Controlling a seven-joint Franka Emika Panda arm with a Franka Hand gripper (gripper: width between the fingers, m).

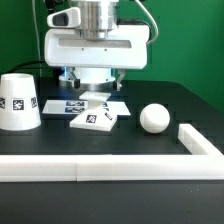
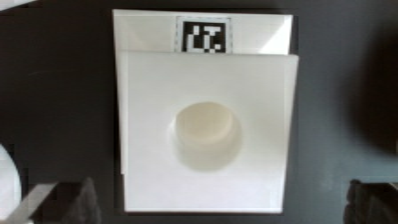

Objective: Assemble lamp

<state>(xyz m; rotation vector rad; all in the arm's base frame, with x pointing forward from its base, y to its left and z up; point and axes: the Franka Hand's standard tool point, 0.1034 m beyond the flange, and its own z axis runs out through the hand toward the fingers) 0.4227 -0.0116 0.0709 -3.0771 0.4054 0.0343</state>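
The lamp base (image 1: 97, 118) lies on the black table at the middle, tags on its sloping sides. My gripper (image 1: 95, 93) hangs straight above it. In the wrist view the base (image 2: 205, 80) fills the middle, with an oval socket hole (image 2: 206, 133) and a tag at one edge. My gripper (image 2: 214, 205) is open; its dark fingers (image 2: 64, 200) stand on either side of the base, apart from it. The cone shade (image 1: 18, 100) stands upright at the exterior view's left. The ball-headed bulb (image 1: 153, 118) lies at the exterior view's right of the base.
The marker board (image 1: 60, 103) lies flat just behind the base. A long white border rail (image 1: 100, 168) runs along the front, with a short piece (image 1: 198, 140) at the exterior view's right. A green wall stands behind.
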